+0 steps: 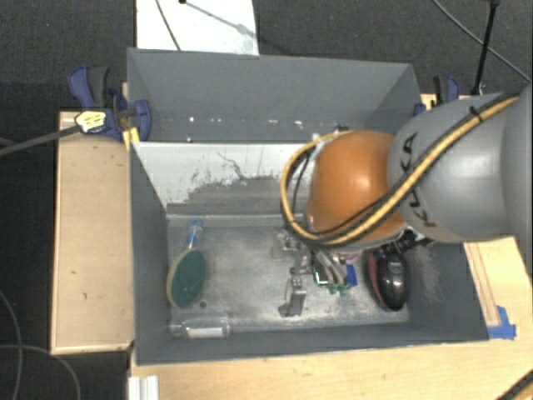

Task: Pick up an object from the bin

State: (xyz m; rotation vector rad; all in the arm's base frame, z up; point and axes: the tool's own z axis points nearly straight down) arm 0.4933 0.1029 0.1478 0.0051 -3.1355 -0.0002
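Note:
My gripper [292, 295] hangs below the orange wrist cover, low over the bin floor a little right of the middle and near the front wall. Nothing shows in its grasp. Just to its right lies a small green and blue thing [340, 279], partly hidden under the arm. A black computer mouse [391, 280] with a red trim sits further right, close to the bin's right wall.
A dark green oval brush [187, 275] with a blue handle lies at the left of the floor. A clear plastic tube [200, 330] rests against the front wall at the left corner. The arm covers the bin's back right.

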